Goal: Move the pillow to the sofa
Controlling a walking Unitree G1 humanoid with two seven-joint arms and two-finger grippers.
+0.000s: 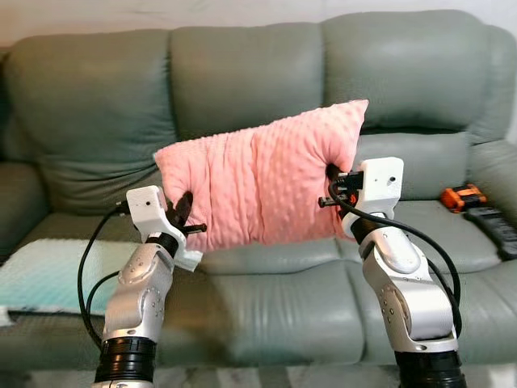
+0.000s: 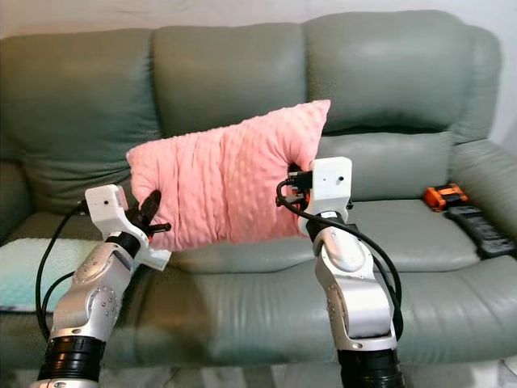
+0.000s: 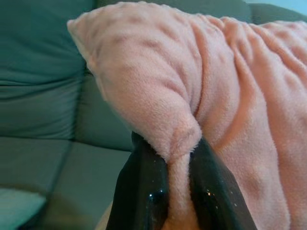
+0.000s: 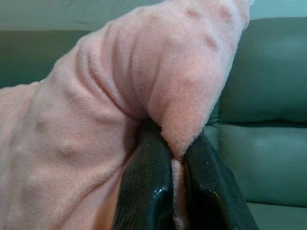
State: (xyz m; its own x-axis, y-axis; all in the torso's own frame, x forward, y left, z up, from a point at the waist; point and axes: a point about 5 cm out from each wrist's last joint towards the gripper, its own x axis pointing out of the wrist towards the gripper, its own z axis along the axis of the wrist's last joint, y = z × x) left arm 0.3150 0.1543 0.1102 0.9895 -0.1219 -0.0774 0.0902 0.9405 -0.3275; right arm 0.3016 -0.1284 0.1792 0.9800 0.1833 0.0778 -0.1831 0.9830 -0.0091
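Left eye view is showing a grey-green sofa (image 1: 242, 97) spreading across the scene, with a pink pillow (image 1: 258, 182) being held up in the air in front of its backrest and above its seat cushions, not resting on them. The pillow is tilting, its higher corner lying toward the sofa's right end. The left gripper (image 1: 179, 212) is pinching the pillow's side edge nearer the sofa's left end, and the left wrist view is showing its two black fingers (image 3: 144, 191) squeezing a fold of plush fabric between them. The right gripper (image 1: 333, 184) is clamping the opposite edge, its fingers (image 4: 144, 187) likewise closing on a thin fold. A pale teal pillow (image 1: 56, 271) is lying on the sofa's left seat cushion, and an orange and black tool (image 1: 462, 196) is sitting on its right seat cushion beside a dark flat object (image 1: 494, 228).

Each grip is holding only a small pinch of soft fabric, so the fold could be slipping free, probably dropping one end. Releasing too far forward could be letting the pillow roll off the sofa's front edge.
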